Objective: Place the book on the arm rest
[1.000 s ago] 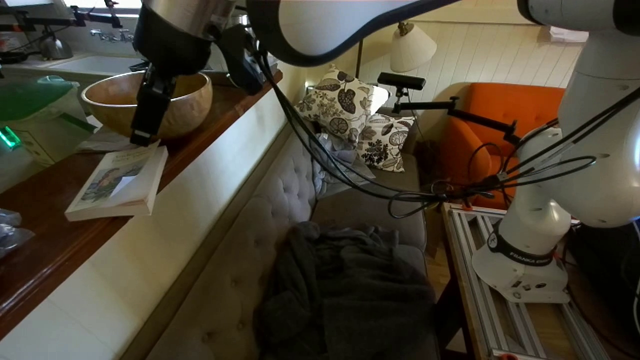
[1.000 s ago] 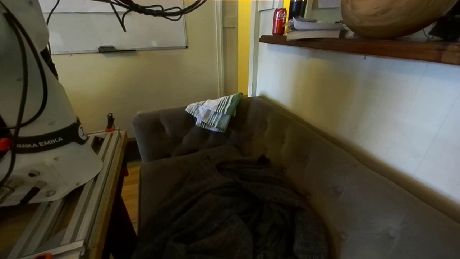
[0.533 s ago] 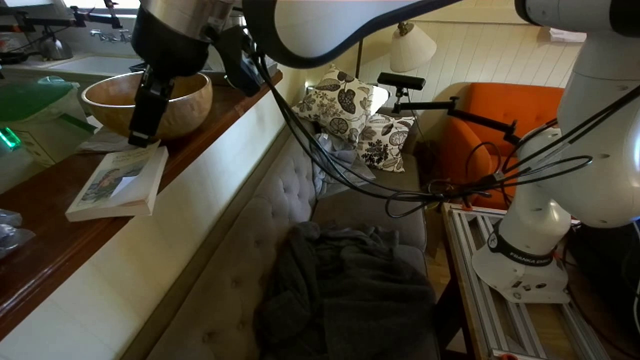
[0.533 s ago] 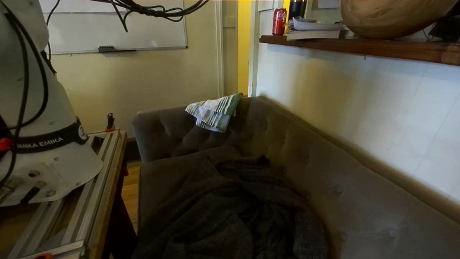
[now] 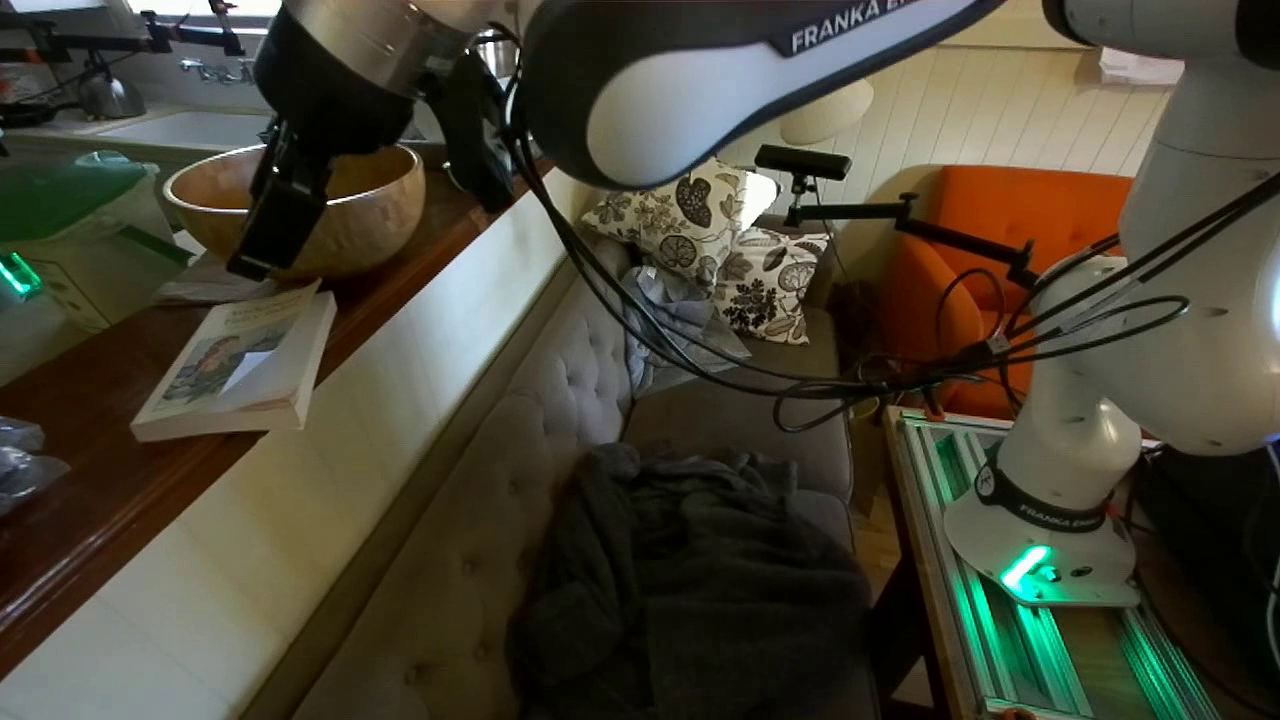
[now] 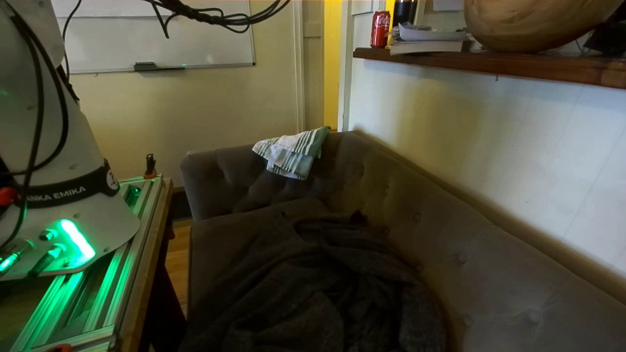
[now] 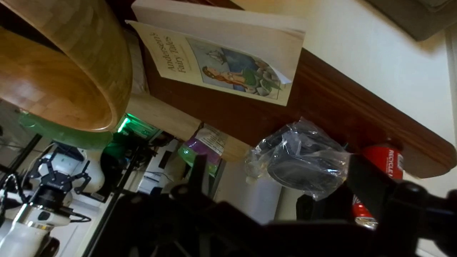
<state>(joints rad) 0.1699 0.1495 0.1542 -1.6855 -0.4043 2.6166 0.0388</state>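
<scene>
Gripper (image 5: 250,262), jaws spread, nothing btwn, is being held clear above the book (image 5: 235,365), which is lying on the ledge (image 5: 120,480) at its edge nr the sofa (image 5: 540,430), long axis aslant to same.

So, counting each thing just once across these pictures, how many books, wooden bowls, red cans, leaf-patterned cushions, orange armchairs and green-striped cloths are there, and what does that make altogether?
Book: 1
Wooden bowl: 1
Red can: 1
Leaf-patterned cushions: 2
Orange armchair: 1
Green-striped cloth: 1
Total: 7
</scene>
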